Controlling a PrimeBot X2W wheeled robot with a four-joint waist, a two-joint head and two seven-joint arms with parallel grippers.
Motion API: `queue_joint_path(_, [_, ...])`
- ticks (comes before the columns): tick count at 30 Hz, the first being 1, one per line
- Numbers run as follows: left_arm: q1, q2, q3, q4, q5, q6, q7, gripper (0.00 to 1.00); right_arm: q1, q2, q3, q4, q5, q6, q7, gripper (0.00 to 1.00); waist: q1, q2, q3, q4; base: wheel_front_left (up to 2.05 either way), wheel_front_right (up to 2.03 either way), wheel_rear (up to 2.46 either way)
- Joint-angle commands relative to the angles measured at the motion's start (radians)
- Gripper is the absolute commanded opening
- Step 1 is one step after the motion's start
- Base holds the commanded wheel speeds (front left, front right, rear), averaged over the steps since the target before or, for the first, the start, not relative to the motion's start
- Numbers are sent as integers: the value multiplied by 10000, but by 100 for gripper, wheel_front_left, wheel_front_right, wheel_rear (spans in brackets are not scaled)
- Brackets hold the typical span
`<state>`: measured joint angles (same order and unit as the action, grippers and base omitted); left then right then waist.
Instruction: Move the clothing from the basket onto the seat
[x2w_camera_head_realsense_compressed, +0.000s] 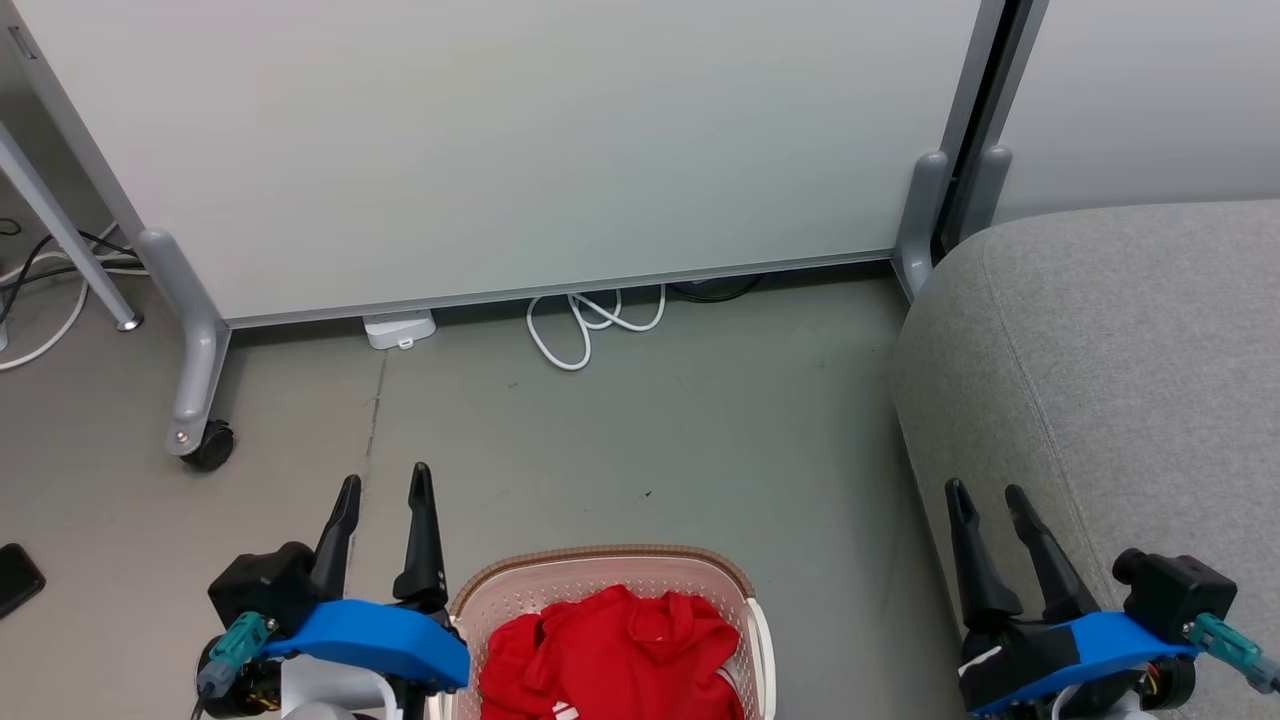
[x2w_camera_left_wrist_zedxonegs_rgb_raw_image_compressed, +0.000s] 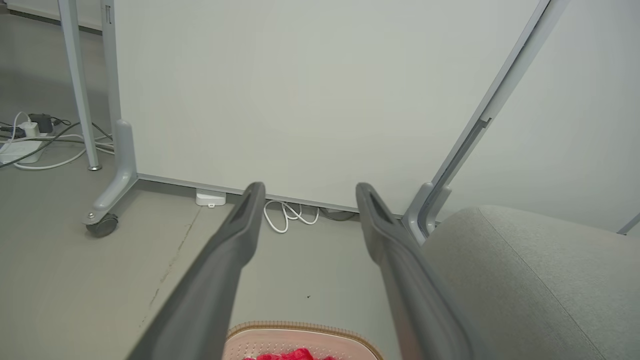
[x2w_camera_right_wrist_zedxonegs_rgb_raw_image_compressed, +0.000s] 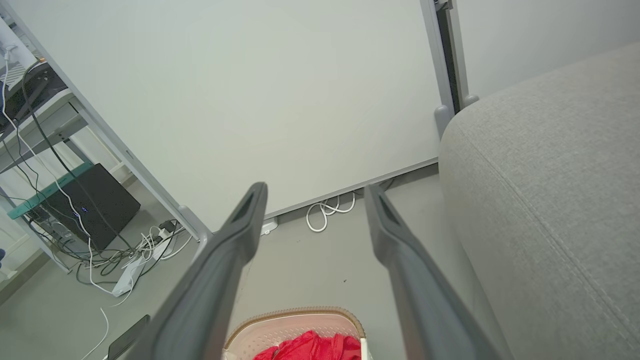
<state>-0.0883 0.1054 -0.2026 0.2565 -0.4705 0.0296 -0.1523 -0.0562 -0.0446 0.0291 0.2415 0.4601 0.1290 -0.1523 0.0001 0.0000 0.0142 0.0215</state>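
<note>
The bright red soft shirts (x2w_camera_head_realsense_compressed: 610, 655) were seen bunched up inside the cream-white plastic basket with little holes and a brown rim (x2w_camera_head_realsense_compressed: 600, 558). The basket was set on the grey floor (x2w_camera_head_realsense_compressed: 640, 430). The big grey cloth seat (x2w_camera_head_realsense_compressed: 1120, 380) was placed to its right, a little apart.

The left gripper (x2w_camera_head_realsense_compressed: 385, 475) was held just beside the basket, with its dark fingers spread and nothing between them. The right gripper (x2w_camera_head_realsense_compressed: 985, 490) was held in front of the seat's edge, also spread and empty.

The first pick-up was judged not yet begun. Next, a gripper would need to be lowered into the basket and closed on the red cloth.
</note>
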Motion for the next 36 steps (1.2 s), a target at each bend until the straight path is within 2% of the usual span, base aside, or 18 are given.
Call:
queue_joint_path(1, [-230, 93, -50, -92, 270, 59, -103, 100, -97, -66, 40, -92, -294, 18, -106, 100, -1, 0, 2, 6, 0, 0, 0])
queue_joint_path(25, [-226, 116, -552, 31, 2371, -24, -654, 100, -68, -75, 398, -75, -2587, 24, -656, 100, -1, 0, 30, 145, 0, 0, 0])
queue_joint_path(36, [-119, -7, -499, 182, 2913, -566, -843, 100, -44, -78, 532, -46, -3418, 25, -845, 100, -1, 0, 8, 176, 0, 0, 0])
